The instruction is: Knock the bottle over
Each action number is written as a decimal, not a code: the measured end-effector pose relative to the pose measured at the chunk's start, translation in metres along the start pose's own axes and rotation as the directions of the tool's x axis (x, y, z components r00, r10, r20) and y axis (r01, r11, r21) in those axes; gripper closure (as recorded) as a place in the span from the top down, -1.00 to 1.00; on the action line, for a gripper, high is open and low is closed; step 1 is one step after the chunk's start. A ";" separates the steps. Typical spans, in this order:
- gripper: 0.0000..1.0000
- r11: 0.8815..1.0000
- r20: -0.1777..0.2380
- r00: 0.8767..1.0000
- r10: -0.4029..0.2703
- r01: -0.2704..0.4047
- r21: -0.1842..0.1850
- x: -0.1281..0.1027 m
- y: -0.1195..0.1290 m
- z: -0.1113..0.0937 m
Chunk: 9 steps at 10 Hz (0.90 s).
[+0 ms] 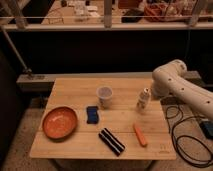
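The small slim whitish bottle (pixel 144 99) stands upright on the wooden table (pixel 75 90), toward its right side. My white arm reaches in from the right, and its gripper (pixel 152 93) is right beside the bottle's right side, at about the height of its top. I cannot tell whether it touches the bottle. The end of the arm is partly hidden by the arm's own bulk.
A translucent white cup (pixel 104 96) stands left of the bottle. A blue sponge (pixel 92 114), an orange bowl (pixel 60 122), a black striped bar (pixel 111 141) and an orange stick-shaped object (pixel 140 135) lie nearer the front. Cables (pixel 186 131) lie on the floor at right.
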 end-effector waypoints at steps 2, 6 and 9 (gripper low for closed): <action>-0.96 1.000 0.006 1.000 0.010 -0.010 0.007 -0.001 -0.002 0.003; -0.96 0.999 0.025 0.999 0.030 -0.030 0.025 -0.004 -0.005 0.009; -0.96 0.998 0.042 0.998 0.044 -0.045 0.039 -0.007 -0.009 0.014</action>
